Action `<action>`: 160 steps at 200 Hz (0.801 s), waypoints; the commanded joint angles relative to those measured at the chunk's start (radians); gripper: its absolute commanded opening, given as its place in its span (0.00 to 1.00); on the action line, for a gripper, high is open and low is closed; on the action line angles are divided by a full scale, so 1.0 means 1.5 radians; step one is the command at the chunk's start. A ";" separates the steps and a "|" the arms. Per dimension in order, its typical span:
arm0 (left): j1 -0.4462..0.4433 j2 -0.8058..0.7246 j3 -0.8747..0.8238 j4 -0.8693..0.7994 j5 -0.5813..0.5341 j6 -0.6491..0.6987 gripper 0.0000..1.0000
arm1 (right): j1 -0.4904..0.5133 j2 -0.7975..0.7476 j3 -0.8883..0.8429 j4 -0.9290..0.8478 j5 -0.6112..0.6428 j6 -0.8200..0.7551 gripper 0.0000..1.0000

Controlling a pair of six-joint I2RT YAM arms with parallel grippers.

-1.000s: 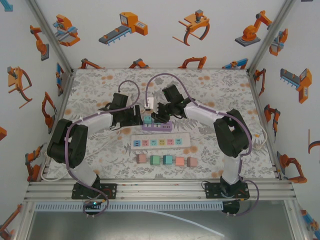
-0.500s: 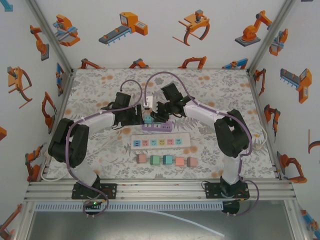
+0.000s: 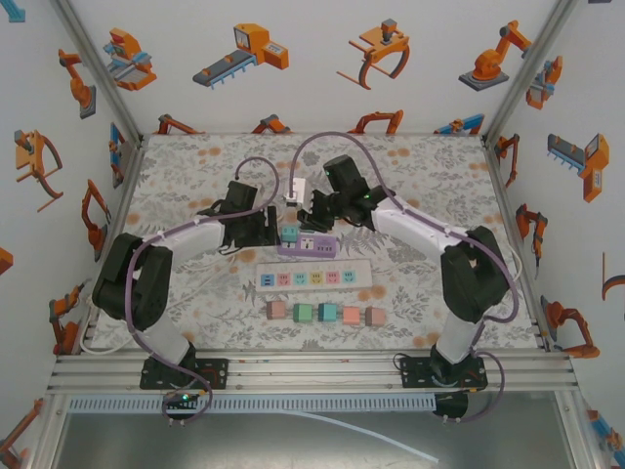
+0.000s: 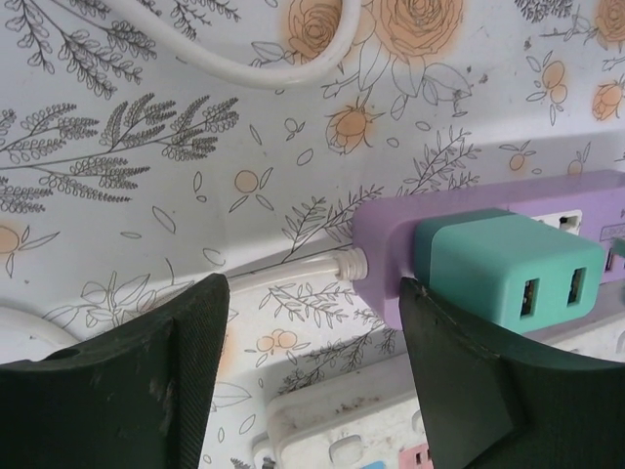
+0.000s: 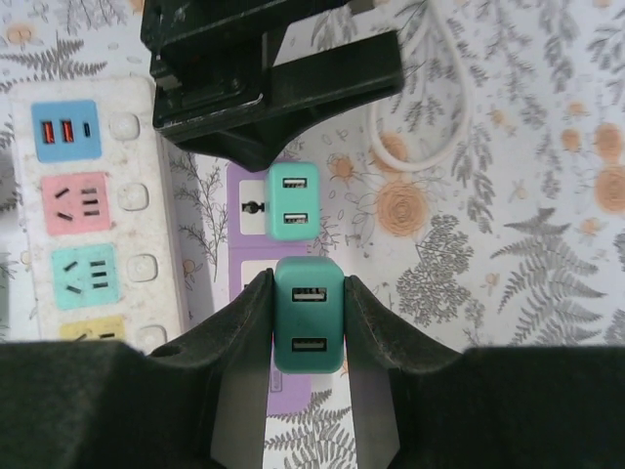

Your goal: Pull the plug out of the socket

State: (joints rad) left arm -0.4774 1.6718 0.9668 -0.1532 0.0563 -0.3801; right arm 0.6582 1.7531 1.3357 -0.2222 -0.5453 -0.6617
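The right claw (image 5: pixel 309 293) is clamped on the sides of a teal plug (image 5: pixel 309 337), which sits over the purple socket strip (image 5: pixel 249 210). Its prongs have cleared the socket. Just beyond it, a second teal plug (image 5: pixel 293 200) stands seated in the strip. The left claw (image 4: pixel 312 308), fingers apart, straddles the strip's cord end on the tabletop (image 4: pixel 146 147). This looks like the extraction step. The next move calls for setting the plug down on the tabletop, away from the strip.
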 commanded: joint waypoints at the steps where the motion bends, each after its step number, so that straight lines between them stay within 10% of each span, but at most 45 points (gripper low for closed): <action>1: -0.002 -0.024 -0.001 -0.063 -0.018 0.017 0.67 | 0.004 -0.064 -0.024 0.046 0.038 0.107 0.21; 160: -0.077 -0.465 -0.064 -0.063 0.261 0.186 0.80 | -0.005 -0.555 -0.324 -0.103 0.398 0.964 0.22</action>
State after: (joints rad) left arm -0.5579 1.0634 0.9100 -0.2485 0.3054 -0.2188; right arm 0.6567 1.0027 0.9272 -0.3260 -0.0204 0.5491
